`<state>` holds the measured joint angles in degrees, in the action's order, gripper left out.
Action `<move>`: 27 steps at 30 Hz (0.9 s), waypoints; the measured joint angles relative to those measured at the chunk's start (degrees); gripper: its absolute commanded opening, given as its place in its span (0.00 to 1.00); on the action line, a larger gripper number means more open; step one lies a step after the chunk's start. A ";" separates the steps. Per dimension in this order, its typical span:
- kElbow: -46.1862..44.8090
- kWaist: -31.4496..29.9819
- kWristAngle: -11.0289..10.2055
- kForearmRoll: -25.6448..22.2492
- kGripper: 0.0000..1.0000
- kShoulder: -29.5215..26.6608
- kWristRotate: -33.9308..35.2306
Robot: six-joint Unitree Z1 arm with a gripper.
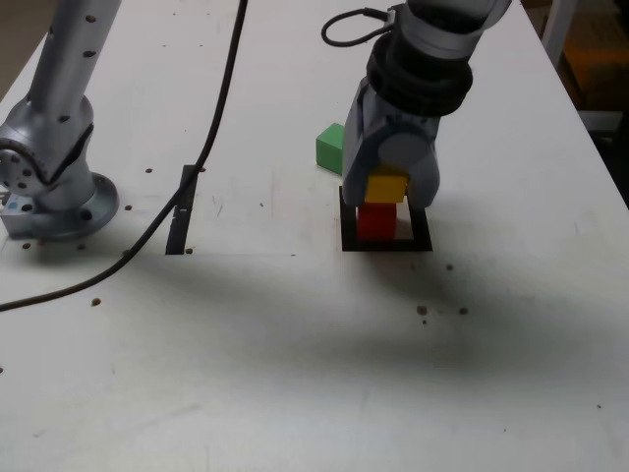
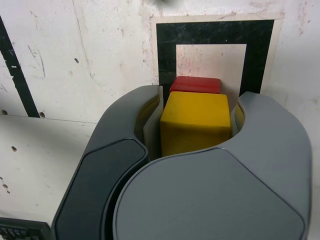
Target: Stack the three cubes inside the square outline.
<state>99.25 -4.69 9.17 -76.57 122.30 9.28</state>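
Note:
In the exterior view my gripper [image 1: 388, 192] is shut on the yellow cube [image 1: 386, 187], holding it just above the red cube [image 1: 374, 221]. The red cube stands inside the square outline [image 1: 418, 243]. The wrist view shows the yellow cube [image 2: 195, 122] between the grey jaws of the gripper [image 2: 199, 107]. The red cube [image 2: 196, 84] peeks out beneath it, within the square outline [image 2: 215, 32]. The green cube [image 1: 330, 147] sits on the table behind the outline, toward the exterior view's left, apart from the gripper.
The arm's base [image 1: 49, 187] is bolted down at the exterior view's left. A black cable [image 1: 211, 138] runs from the top across the table past a narrow black strip [image 1: 182, 211], also seen as the strip [image 2: 15, 70] in the wrist view. Small dark specks dot the white table.

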 measured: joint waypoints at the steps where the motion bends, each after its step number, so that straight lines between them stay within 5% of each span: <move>1: -0.29 0.01 0.21 0.25 0.23 0.01 -0.15; 14: -2.37 0.50 1.34 2.74 0.26 0.26 -1.09; 27: -4.28 1.00 3.03 3.51 0.63 -0.03 -2.57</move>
<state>94.97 -3.68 12.21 -73.05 122.27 6.71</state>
